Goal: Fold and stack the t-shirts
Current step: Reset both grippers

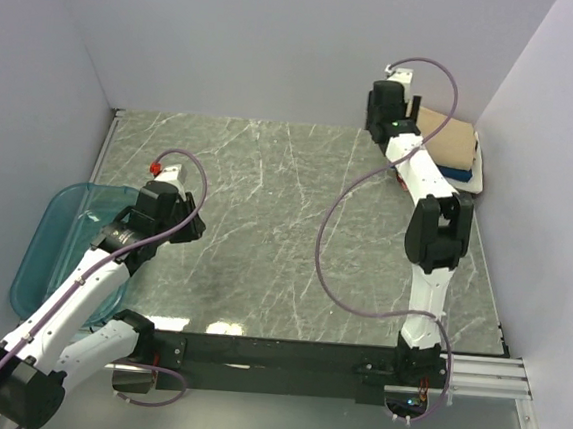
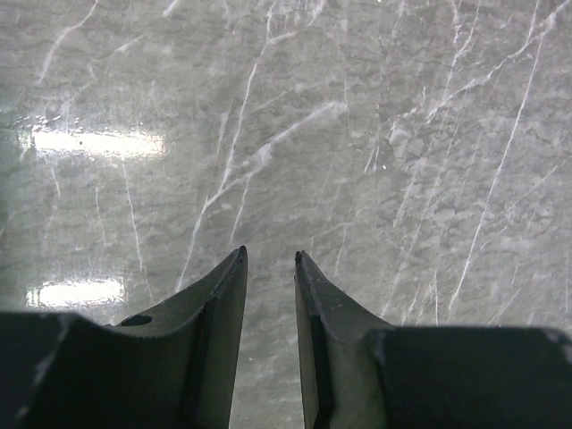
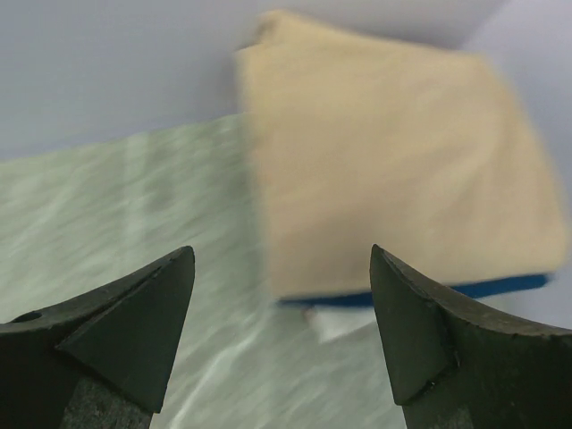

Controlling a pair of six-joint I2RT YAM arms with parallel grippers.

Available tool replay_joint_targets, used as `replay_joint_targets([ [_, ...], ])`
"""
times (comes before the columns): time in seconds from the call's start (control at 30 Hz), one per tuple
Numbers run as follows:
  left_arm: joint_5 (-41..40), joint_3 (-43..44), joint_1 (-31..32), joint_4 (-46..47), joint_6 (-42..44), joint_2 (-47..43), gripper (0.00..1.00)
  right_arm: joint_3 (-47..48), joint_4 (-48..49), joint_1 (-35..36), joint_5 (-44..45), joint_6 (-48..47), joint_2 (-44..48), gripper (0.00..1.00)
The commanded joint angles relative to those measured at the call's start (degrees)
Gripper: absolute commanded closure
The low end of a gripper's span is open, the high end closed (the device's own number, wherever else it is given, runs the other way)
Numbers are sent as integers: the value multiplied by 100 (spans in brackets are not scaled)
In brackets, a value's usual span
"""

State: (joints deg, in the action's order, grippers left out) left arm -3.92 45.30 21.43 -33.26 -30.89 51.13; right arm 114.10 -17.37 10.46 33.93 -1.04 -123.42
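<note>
A stack of folded t-shirts lies in the far right corner. The tan t-shirt (image 1: 452, 139) (image 3: 393, 170) is on top, with a navy blue edge (image 3: 500, 286) and a bit of white cloth (image 3: 344, 323) showing beneath it. My right gripper (image 1: 384, 113) (image 3: 281, 255) hovers just left of the stack, open wide, with nothing between its fingers. My left gripper (image 1: 192, 218) (image 2: 270, 255) hangs over bare marble at the left. Its jaws stand a little apart and hold nothing.
A translucent teal tub (image 1: 55, 224) sits at the left edge beside my left arm. Pale walls close in the table (image 1: 266, 223) at the back and both sides. A black rail (image 1: 284, 355) runs along the near edge.
</note>
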Motion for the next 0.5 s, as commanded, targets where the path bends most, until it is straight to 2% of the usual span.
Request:
replay_joint_targets([
  [0.0, 23, 76, -69, 188, 48, -130, 66, -596, -250, 359, -737, 1024, 1080, 15],
  [0.23, -65, 58, -78, 179, 22, -130, 66, -2636, -57, 1291, -1564, 1895, 2680, 15],
  [0.3, -100, 49, -86, 188, 13, -139, 66, -3494, 285, 1484, -2354, 2107, 3267, 15],
  [0.47, -100, 32, -86, 188, 5, -121, 66, -4948, 804, 2267, -2787, 2670, 4298, 13],
])
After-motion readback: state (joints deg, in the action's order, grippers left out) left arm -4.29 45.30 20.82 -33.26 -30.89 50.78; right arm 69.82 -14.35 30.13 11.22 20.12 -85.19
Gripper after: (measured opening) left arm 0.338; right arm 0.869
